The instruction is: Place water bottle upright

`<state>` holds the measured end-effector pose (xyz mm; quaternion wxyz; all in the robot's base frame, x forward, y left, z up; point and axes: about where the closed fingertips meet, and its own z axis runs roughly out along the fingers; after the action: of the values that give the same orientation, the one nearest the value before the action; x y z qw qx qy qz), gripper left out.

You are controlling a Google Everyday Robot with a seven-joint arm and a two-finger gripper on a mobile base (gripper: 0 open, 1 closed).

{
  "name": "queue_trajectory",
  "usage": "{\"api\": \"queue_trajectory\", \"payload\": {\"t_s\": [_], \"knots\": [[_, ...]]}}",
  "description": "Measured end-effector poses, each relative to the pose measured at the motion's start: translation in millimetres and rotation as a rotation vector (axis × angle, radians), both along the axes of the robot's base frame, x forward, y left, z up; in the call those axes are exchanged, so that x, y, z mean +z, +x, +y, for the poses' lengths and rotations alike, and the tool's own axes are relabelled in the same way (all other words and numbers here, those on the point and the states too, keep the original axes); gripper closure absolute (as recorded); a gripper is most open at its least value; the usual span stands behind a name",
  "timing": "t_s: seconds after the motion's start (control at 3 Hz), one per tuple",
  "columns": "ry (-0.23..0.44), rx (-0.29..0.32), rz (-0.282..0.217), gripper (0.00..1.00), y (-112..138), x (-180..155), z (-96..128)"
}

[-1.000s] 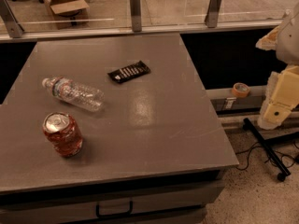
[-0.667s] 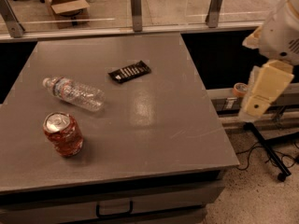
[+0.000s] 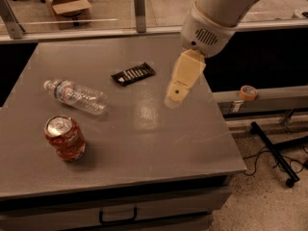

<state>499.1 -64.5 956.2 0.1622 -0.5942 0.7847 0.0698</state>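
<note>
The gripper [image 3: 173, 99] is hanging over the right side of the grey table [image 3: 159, 153]. Open tabletop is lying between it and the water bottle [image 3: 77, 96], which is lying on its side. A black snack packet [image 3: 133, 73] is sitting just behind that path, and a red soda can [image 3: 65, 138] is standing near the bottle's front.

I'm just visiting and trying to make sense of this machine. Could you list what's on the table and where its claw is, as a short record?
table: grey, flat top
water bottle: at the left, lying on its side, white cap pointing far-left; not yet upright
soda can: red, standing upright, nearer the front edge than the bottle, apart from it
dark wrapper: lying flat toward the far side
claw: hangs above the table, right of the wrapper, well apart from the bottle
</note>
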Motion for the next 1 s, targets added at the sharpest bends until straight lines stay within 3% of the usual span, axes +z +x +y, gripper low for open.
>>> {"api": "queue_trajectory", "payload": {"t_s": [0.67,1.0], "knots": [[0.018,-0.093,0.012,0.00,43,-20,157],[0.018,-0.092,0.012,0.00,43,-20,156]]}}
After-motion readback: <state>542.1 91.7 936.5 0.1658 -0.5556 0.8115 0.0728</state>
